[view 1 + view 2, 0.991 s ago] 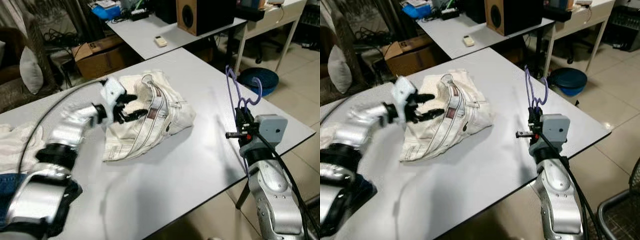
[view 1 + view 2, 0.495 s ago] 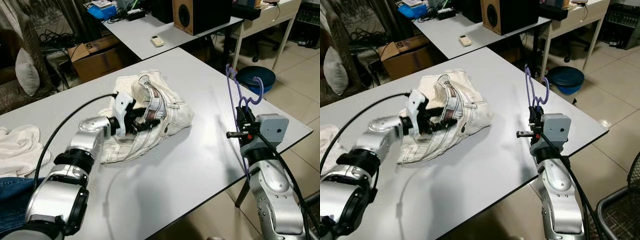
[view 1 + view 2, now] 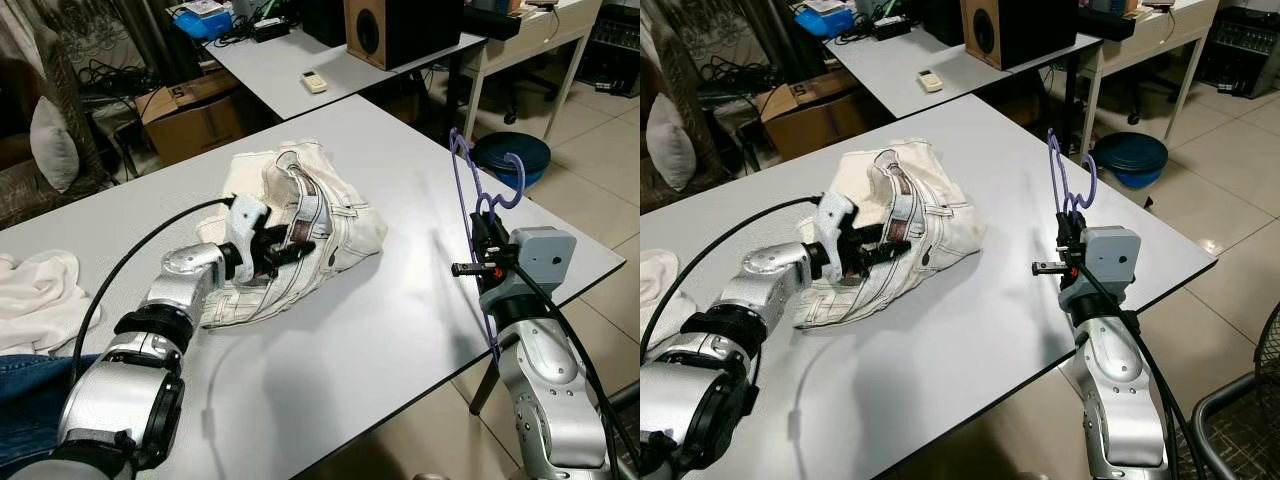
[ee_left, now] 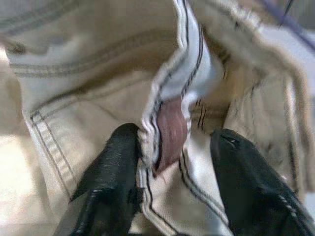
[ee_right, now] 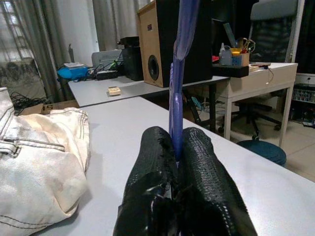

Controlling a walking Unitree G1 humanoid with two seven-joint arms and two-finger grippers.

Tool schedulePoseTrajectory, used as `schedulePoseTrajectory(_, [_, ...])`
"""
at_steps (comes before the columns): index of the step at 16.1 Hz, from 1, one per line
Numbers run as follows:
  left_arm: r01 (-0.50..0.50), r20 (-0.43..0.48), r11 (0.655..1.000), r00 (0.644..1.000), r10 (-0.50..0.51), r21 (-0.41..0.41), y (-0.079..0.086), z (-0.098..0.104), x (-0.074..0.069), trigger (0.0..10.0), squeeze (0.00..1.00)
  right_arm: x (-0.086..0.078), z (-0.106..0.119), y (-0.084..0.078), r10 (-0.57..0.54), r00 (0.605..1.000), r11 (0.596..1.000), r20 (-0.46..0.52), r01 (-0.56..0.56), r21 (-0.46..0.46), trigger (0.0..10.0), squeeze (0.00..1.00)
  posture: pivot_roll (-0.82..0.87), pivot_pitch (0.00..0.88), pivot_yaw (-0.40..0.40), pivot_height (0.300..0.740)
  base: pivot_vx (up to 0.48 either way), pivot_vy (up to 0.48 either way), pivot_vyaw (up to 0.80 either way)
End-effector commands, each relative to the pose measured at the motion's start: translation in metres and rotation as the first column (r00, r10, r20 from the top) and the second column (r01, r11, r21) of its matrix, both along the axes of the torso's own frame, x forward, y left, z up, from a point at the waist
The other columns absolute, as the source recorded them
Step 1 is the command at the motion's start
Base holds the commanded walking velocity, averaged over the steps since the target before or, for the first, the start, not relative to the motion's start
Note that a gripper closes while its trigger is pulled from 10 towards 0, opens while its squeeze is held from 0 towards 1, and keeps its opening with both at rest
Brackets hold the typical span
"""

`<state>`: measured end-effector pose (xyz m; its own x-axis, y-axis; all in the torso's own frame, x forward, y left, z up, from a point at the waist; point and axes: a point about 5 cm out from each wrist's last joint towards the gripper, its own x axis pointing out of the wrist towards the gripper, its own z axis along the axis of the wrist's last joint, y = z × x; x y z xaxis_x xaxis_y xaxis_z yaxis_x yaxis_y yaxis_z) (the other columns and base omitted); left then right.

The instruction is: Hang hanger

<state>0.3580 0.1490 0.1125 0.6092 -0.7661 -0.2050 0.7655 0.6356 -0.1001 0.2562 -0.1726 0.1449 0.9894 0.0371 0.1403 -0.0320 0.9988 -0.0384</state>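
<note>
Purple plastic hanger (image 3: 478, 190), held upright at the right of the white table (image 3: 400, 300), near its right edge, hook uppermost and curling toward the far right. Pinched low on its stem by the right gripper (image 3: 483, 238), whose two black fingers (image 5: 197, 162) were pressed together on the purple strip, as seen from the right wrist. Right arm raised from below the table's near right corner, forearm almost vertical, grey wrist block just under the hanger.

Well apart to the left, lay a heap of cream denim trousers (image 3: 330, 220) toward the far middle of the table. Reached into by the left gripper (image 3: 285, 252), the left arm stretched low across the table from the near left, a black cable arching above it. From the left wrist, fingers (image 4: 110, 172) spread apart on either side of a raised fold of waistband carrying a brown leather patch (image 4: 171, 132), one finger touching the fold, the other a little off it; grip on the cloth not closed.

Beyond, a second white table with a small remote (image 3: 321, 82) and a wooden speaker (image 3: 400, 30). At far left, a cardboard box (image 3: 195, 110) on the floor; at the near left edge, a white cloth (image 3: 35, 290) and blue fabric (image 3: 30, 385).
</note>
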Motion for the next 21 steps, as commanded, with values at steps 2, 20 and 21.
schedulePoseTrajectory(2, [-0.003, 0.004, 0.999, 1.0, 0.003, -0.034, 0.003, 0.004, 0.002, 0.0, 0.0, -0.001, -0.019, 0.004, 0.019, 0.996, 1.0, -0.091, -0.019, 0.008, 10.0, 0.0, -0.21, 0.0, 0.202, 0.74, 0.0, 0.0, 0.0])
schedulePoseTrajectory(20, [0.028, 0.042, 0.993, 0.999, -0.023, -0.117, -0.01, -0.009, -0.017, 0.0, 0.0, 0.007, -0.013, 0.007, 0.141, 0.985, 0.988, -0.103, -0.147, -0.05, 10.0, 0.0, -0.2, 0.0, 0.077, 0.74, 0.0, 0.0, 0.0])
schedulePoseTrajectory(21, [0.02, 0.047, 0.994, 0.999, -0.015, -0.109, -0.01, -0.008, -0.016, 0.0, 0.0, 0.007, -0.011, 0.006, 0.14, 0.986, 0.988, -0.093, -0.145, -0.05, 10.0, 0.0, -0.2, 0.0, 0.085, 0.74, 0.0, 0.0, 0.0])
